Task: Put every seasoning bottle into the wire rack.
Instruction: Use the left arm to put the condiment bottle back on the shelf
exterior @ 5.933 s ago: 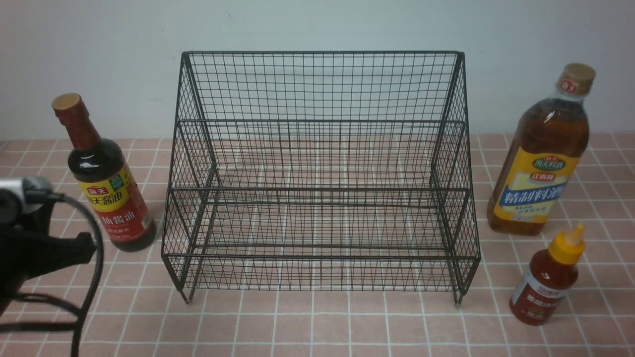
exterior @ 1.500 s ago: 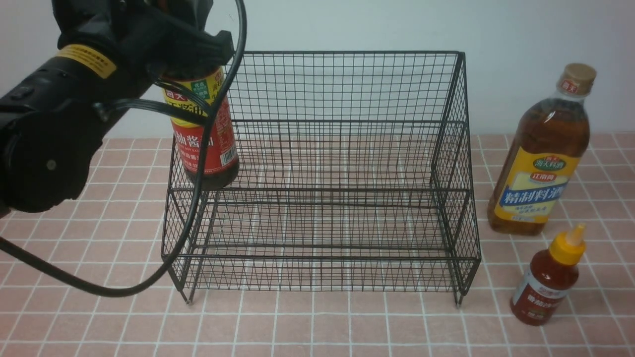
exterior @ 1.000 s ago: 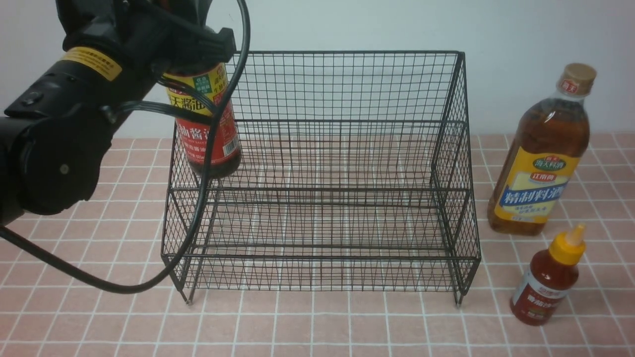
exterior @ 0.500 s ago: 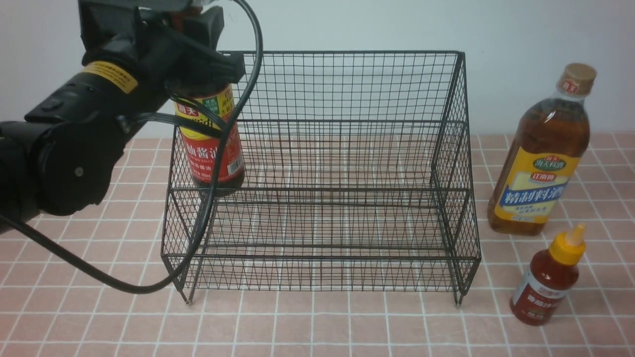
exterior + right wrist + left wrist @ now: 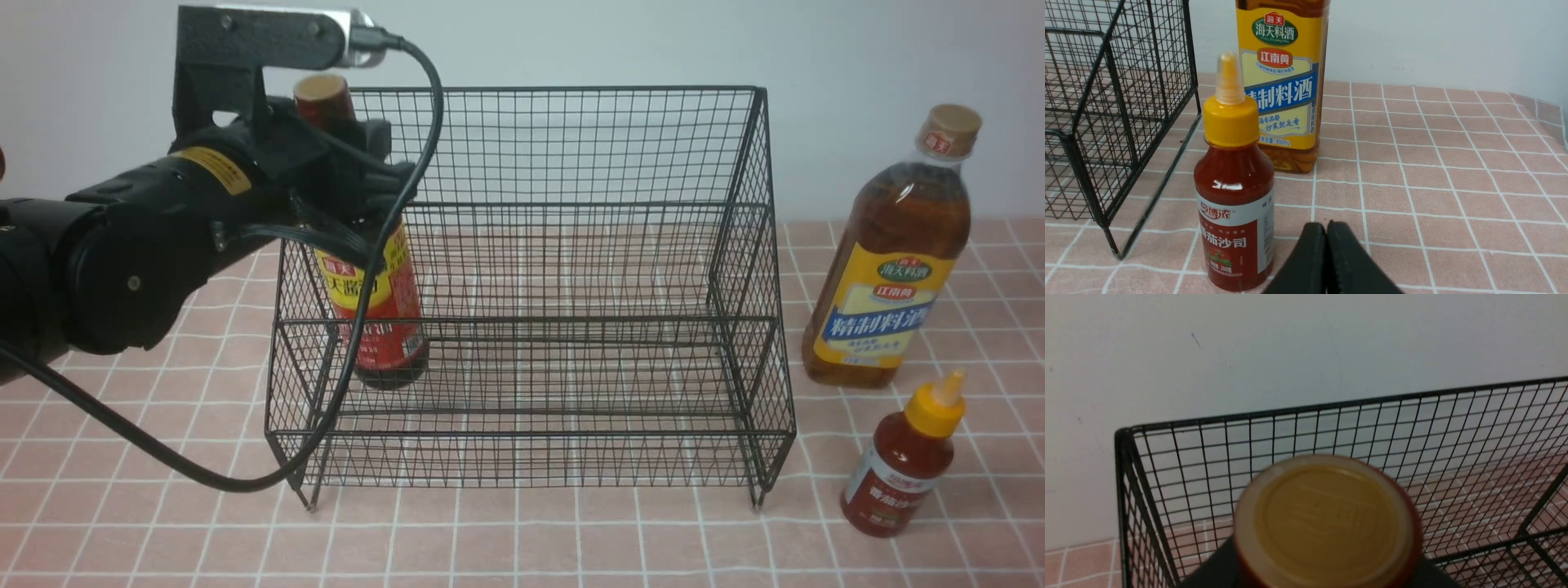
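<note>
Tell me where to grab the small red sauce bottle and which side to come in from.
Grip the small red sauce bottle around its straight, labelled body, below the yellow cap, whose nozzle tapers. It stands upright, the wire rack to its left and the amber bottle behind, so come level from the robot's side; the right gripper, now shut, must open first.
</note>
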Robot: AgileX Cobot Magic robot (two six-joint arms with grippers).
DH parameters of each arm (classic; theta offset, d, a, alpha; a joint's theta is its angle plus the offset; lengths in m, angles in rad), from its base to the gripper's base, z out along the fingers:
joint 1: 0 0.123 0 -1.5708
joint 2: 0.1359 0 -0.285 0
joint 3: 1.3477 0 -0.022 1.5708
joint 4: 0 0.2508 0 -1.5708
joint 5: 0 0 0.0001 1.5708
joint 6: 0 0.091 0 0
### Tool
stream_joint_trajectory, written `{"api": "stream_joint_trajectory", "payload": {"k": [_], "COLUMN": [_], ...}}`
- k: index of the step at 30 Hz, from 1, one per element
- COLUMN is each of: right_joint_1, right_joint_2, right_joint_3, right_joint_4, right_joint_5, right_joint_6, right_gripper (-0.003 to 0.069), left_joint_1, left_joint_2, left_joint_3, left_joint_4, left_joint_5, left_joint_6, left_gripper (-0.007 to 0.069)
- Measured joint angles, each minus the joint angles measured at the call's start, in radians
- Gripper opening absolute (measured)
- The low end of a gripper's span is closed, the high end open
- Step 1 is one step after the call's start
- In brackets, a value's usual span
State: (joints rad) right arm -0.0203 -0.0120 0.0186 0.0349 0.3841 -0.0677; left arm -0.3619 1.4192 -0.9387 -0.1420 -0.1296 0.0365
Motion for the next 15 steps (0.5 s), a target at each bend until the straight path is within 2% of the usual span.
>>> {"api": "stream_joint_trajectory", "payload": {"k": [15], "right_joint_1": [0.000], "right_joint_2": [0.000], "right_joint_3": [0.000], "right_joint_4": [0.000], "right_joint_5": [0.000], "right_joint_6": [0.000], "right_gripper": [-0.0015], "left_joint_1": [0.000], "left_joint_2": [0.038], "left_joint_3": [-0.008], "left_joint_4": [0.005], "left_joint_5": [0.057], "left_joint_6": [0.000], "left_gripper": [0.0256]}}
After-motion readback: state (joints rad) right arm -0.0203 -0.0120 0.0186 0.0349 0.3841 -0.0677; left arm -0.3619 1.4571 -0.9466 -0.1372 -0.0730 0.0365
